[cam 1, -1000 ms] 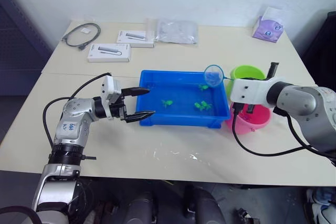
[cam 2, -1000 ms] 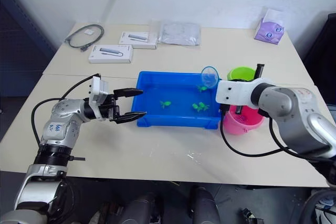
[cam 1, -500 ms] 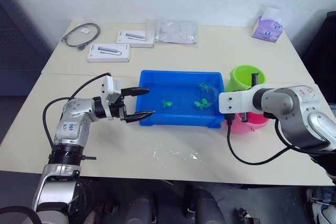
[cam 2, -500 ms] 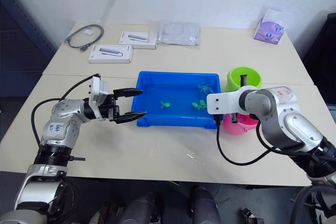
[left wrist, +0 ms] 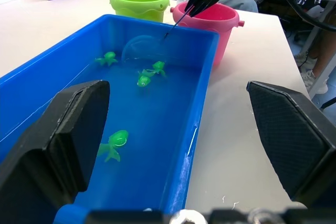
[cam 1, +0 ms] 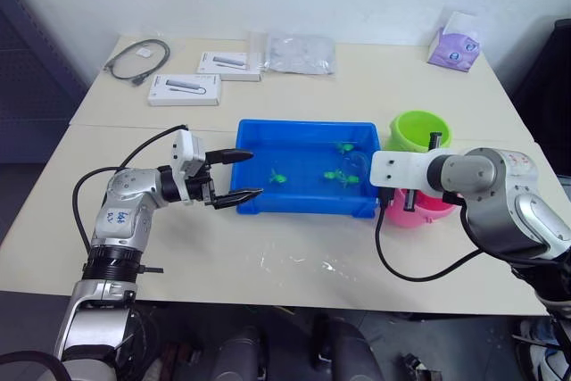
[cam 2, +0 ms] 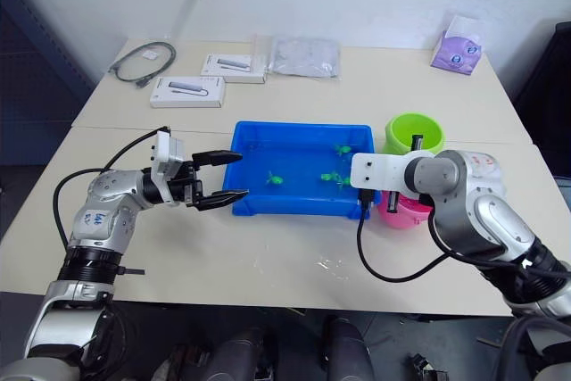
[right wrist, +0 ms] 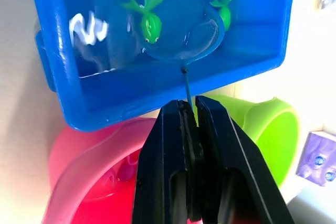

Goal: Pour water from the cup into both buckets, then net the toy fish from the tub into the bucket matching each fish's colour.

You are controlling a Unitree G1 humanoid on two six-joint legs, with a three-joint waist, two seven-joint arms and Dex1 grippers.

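Blue tub [cam 1: 306, 207] sits mid-table, holding water and several green toy fish [left wrist: 144, 77]. Right of it stand the lime green bucket [cam 1: 420, 130], farther, and the pink bucket [left wrist: 212, 23], nearer. Left gripper [cam 1: 237, 174] hovers at the tub's near-left corner, fingers spread, grasping nothing. Right gripper [right wrist: 189, 121] is clenched on the net [right wrist: 185, 37] handle; the hoop is dipped in the tub's right end beside a green fish.

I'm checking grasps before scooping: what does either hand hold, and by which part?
The right hand pinches the net by the end of its thin stick handle; the left hand is open and holds nothing.
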